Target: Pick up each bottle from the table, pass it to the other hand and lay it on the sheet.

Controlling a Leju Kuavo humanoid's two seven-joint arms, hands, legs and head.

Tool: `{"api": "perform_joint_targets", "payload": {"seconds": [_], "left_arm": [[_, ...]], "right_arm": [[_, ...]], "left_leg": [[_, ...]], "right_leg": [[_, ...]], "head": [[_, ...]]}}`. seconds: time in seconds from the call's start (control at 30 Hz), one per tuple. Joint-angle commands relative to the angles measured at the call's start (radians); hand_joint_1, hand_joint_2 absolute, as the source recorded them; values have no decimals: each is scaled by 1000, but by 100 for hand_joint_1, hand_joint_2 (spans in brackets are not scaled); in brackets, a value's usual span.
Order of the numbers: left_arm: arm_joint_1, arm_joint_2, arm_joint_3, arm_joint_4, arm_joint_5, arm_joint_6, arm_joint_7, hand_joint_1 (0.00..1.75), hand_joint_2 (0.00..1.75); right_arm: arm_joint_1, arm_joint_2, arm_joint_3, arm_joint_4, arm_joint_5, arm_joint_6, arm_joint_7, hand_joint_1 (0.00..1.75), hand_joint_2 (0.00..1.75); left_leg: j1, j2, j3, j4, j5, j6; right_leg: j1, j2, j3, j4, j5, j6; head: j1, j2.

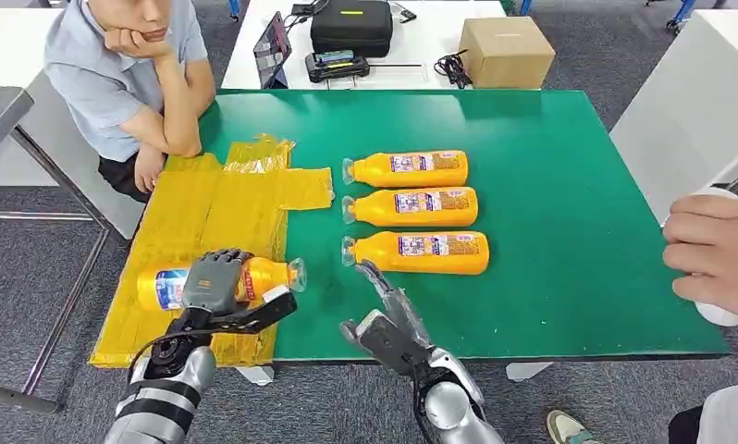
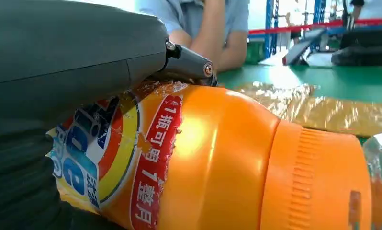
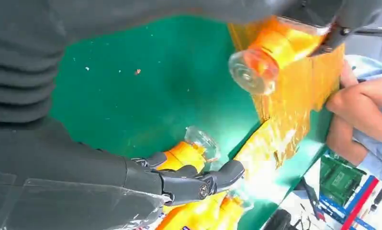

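Bottle in the left hand over the yellow sheet, three more waiting on the green table.

Left hand (image 1: 219, 282) is wrapped around an orange bottle (image 1: 268, 275) lying on its side, clear cap pointing right, at the near right part of the yellow sheet (image 1: 199, 222); whether the bottle rests on the sheet or hangs just above it cannot be told. Right hand (image 1: 388, 314) is empty, fingers apart and stretched forward, near the cap end of the nearest of three orange bottles (image 1: 419, 252) lying in a row on the green table (image 1: 578, 185), caps left. A seated person (image 1: 129, 74) leans at the far left corner. Another person's hand (image 1: 717, 254) shows at the right edge.
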Motion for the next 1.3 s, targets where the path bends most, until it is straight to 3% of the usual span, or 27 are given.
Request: {"api": "perform_joint_targets", "payload": {"seconds": [0.03, 0.07, 0.1, 0.13, 0.17, 0.2, 0.27, 0.3, 0.33, 0.37, 0.4, 0.43, 0.47, 0.5, 1.3], "left_arm": [[-97, 36, 6, 211, 0, -7, -14, 157, 175], [-98, 39, 3, 221, -4, -3, -16, 155, 175], [-98, 41, 1, 225, -4, -1, -19, 124, 175], [-102, 43, 2, 240, -1, 8, -21, 124, 175], [-103, 44, 2, 246, -1, 7, -24, 80, 175], [-103, 44, 2, 246, -1, 7, -24, 87, 175], [-105, 51, -5, 268, -6, 17, -32, 86, 175], [-103, 50, -5, 270, -5, 17, -33, 47, 175], [-103, 50, -5, 270, -5, 17, -33, 44, 175], [-103, 50, -5, 270, -5, 17, -33, 51, 175], [-109, 53, -6, 285, -4, 15, -41, 68, 175], [-111, 52, -4, 291, 1, 17, -43, 70, 175], [-111, 52, -4, 291, 1, 17, -43, 47, 175], [-115, 52, -2, 306, 8, 15, -52, 7, 175], [-130, 56, 27, 407, 78, -62, -84, 0, 175]], "right_arm": [[-50, -7, -1, 96, -15, 7, -6, 0, 175], [-49, -7, -2, 100, -17, 7, -8, 0, 175], [-49, -8, -2, 103, -17, 7, -8, 0, 175], [-49, -8, -3, 106, -20, 7, -10, 0, 175], [-48, -10, -6, 108, -22, 6, -11, 0, 175], [-48, -10, -6, 108, -22, 6, -11, 0, 175], [-51, -12, -10, 110, -23, 5, -12, 0, 175], [-51, -12, -10, 110, -24, 5, -12, 0, 175], [-51, -12, -10, 110, -24, 5, -12, 0, 175], [-51, -12, -10, 110, -24, 5, -12, 0, 175], [-54, -13, -13, 114, -25, 5, -12, 0, 175], [-55, -14, -13, 116, -25, 5, -12, 0, 175], [-55, -14, -13, 116, -25, 5, -12, 0, 175], [-55, -15, -15, 121, -27, 5, -12, 0, 175], [-65, -14, -31, 155, -29, 4, -21, 0, 175]], "left_leg": [[1, 1, 3, 0, -1, -2], [1, 1, 2, -1, -1, -1], [2, 1, 3, 0, -1, -2], [1, 1, 3, -1, -1, -2], [2, 1, 4, 0, -2, -3], [2, 1, 4, -1, -1, -2], [2, 2, 5, -1, -1, -3], [1, 2, 3, -1, -1, -2], [1, 1, 2, -1, 0, -1], [1, 2, 4, -1, -1, -2], [1, 2, 3, -1, 0, -1], [2, 2, 5, -1, -1, -2], [1, 2, 4, -1, -1, -2], [2, 3, 5, 0, -1, -3], [1, 2, 13, -2, 0, -1]], "right_leg": [[1, 1, 3, -1, -1, -2], [1, 1, 2, -1, 0, -2], [2, 1, 3, -1, -1, -3], [1, 0, 3, -1, -1, -2], [2, 1, 4, -1, -1, -3], [2, 1, 4, -1, -1, -3], [2, 2, 4, -1, 0, -3], [1, 1, 3, -1, 0, -2], [1, 1, 2, -1, 0, -2], [2, 2, 4, -1, 0, -3], [1, 1, 3, -1, 0, -2], [2, 2, 5, -1, 0, -3], [1, 1, 4, -1, 0, -3], [2, 2, 5, -1, 0, -3], [1, 2, 13, -1, 1, -2]], "head": [[0, 0], [0, 0], [0, 0], [0, 0], [0, 0], [0, 0], [0, 0], [0, 0], [0, 0], [0, 0], [0, 0], [0, 0], [0, 0], [0, 0], [0, 0]]}}
